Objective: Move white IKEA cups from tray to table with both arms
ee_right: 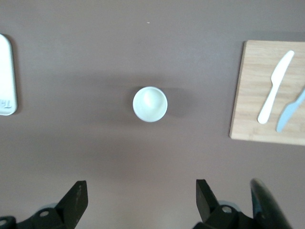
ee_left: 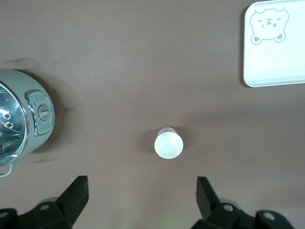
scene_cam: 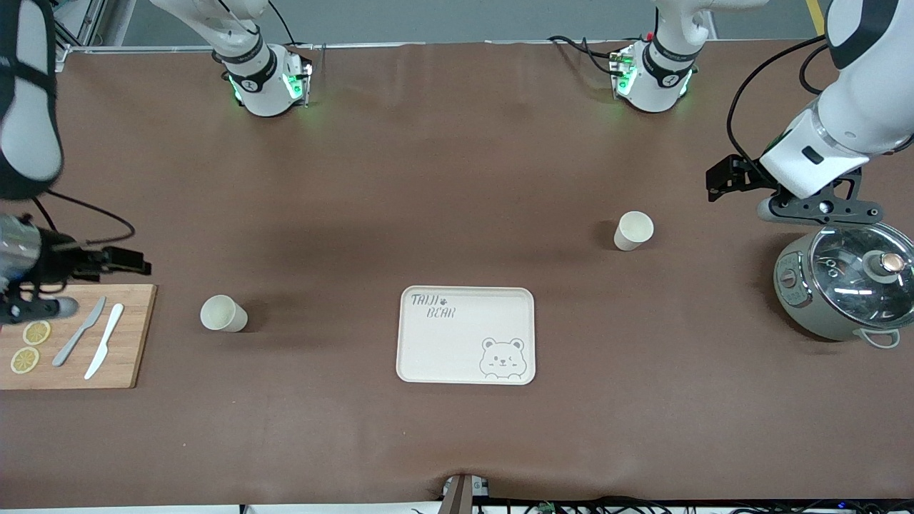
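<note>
Two off-white cups stand upright on the brown table. One cup (scene_cam: 633,230) is toward the left arm's end and also shows in the left wrist view (ee_left: 168,144). The other cup (scene_cam: 223,313) is toward the right arm's end and also shows in the right wrist view (ee_right: 149,104). The bear-printed tray (scene_cam: 465,334) lies between them, nearer the front camera. My left gripper (scene_cam: 820,208) hangs high over the table beside the cooker; it is open (ee_left: 142,191) and holds nothing. My right gripper (scene_cam: 39,308) hangs over the cutting board's edge; it is open (ee_right: 141,193) and holds nothing.
A grey cooker with a glass lid (scene_cam: 842,285) stands at the left arm's end. A wooden cutting board (scene_cam: 121,343) with two knives and two lemon slices lies at the right arm's end. Both arm bases stand along the table's back edge.
</note>
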